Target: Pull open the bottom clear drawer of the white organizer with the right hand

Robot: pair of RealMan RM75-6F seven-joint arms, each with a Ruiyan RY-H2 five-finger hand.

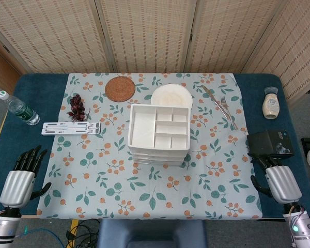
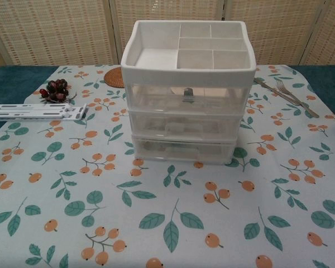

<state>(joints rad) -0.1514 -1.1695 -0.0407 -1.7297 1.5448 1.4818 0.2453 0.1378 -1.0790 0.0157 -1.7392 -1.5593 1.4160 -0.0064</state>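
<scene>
The white organizer point(image 1: 159, 133) point(image 2: 187, 89) stands in the middle of the table, with a divided tray on top and three clear drawers stacked below. In the chest view all the drawers sit flush; the bottom clear drawer point(image 2: 183, 151) is closed. My right hand point(image 1: 279, 178) is held above the table's front right corner, far right of the organizer, holding nothing, its fingers apart. My left hand point(image 1: 21, 178) is held above the front left edge with its fingers spread and empty. Neither hand shows in the chest view.
A black box point(image 1: 270, 142) sits just beyond my right hand. A water bottle point(image 1: 18, 108), white strips point(image 1: 71, 127), dark grapes point(image 1: 76, 107), a woven coaster point(image 1: 121, 88), a plate point(image 1: 171, 96), cutlery point(image 1: 220, 106) and a sauce jar point(image 1: 270, 103) lie around the organizer.
</scene>
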